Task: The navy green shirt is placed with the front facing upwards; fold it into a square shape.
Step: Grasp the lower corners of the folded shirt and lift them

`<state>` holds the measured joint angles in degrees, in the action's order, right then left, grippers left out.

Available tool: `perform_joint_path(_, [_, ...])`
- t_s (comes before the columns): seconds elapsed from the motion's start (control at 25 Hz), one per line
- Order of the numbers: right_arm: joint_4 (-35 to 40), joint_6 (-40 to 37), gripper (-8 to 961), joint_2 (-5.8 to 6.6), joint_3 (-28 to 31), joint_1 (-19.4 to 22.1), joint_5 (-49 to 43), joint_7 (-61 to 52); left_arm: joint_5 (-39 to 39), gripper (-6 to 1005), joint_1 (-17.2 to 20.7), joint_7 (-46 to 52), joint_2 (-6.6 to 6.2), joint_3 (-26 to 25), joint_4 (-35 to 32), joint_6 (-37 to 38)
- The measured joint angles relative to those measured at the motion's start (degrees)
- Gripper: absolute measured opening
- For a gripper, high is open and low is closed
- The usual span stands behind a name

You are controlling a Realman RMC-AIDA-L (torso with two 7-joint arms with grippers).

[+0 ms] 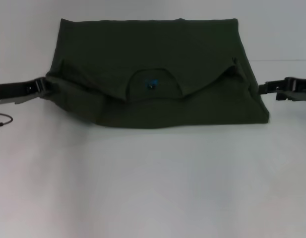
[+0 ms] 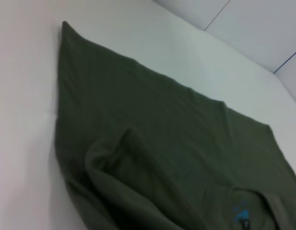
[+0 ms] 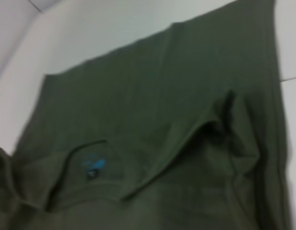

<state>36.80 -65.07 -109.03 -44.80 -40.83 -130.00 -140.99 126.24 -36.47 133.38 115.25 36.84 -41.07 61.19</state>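
Observation:
The navy green shirt [image 1: 157, 106] lies on the white table [image 1: 153, 188], doubled over into a wide band. Its collar end is folded down toward me, so the neckline and blue neck label [image 1: 151, 83] face up. No lettering shows. My left gripper [image 1: 41, 87] sits low at the shirt's left edge, touching the folded corner. My right gripper [image 1: 262, 89] sits at the right edge, level with it. The left wrist view shows the shirt [image 2: 162, 143] and label [image 2: 241, 213]. The right wrist view shows the folded flap [image 3: 162, 120] and label [image 3: 93, 164].
A thin dark cable [image 1: 1, 121] curls at the far left, below the left arm. Bare white table lies between the shirt and me. A pale wall stands just behind the shirt's far edge.

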Motion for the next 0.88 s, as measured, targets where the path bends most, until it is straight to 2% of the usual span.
perform_joint_path(0.16, [-2.0, 5.1, 734, -2.27, -0.3, -3.0, -7.4, -2.1, 0.0, 13, -0.6, 0.8, -0.22, -0.5, -0.1, -0.2])
perform_joint_path(0.28, [-3.9, 8.9, 734, -3.39, -0.8, -4.3, -9.5, -2.4, 0.0, 13, -0.7, 0.9, -0.23, -0.6, -0.1, -0.5])
perform_joint_path(0.48, [-6.4, 12.7, 734, -3.89, -2.8, -5.0, -10.0, -2.5, 0.0, 13, -0.7, 0.9, -0.26, -0.6, -0.1, -1.3])
perform_joint_path(0.88, [-6.5, 14.1, 733, -4.28, -3.8, -4.5, -10.1, -2.0, -0.3, 12, -1.0, 0.9, -0.29, -0.6, 0.2, -2.8])
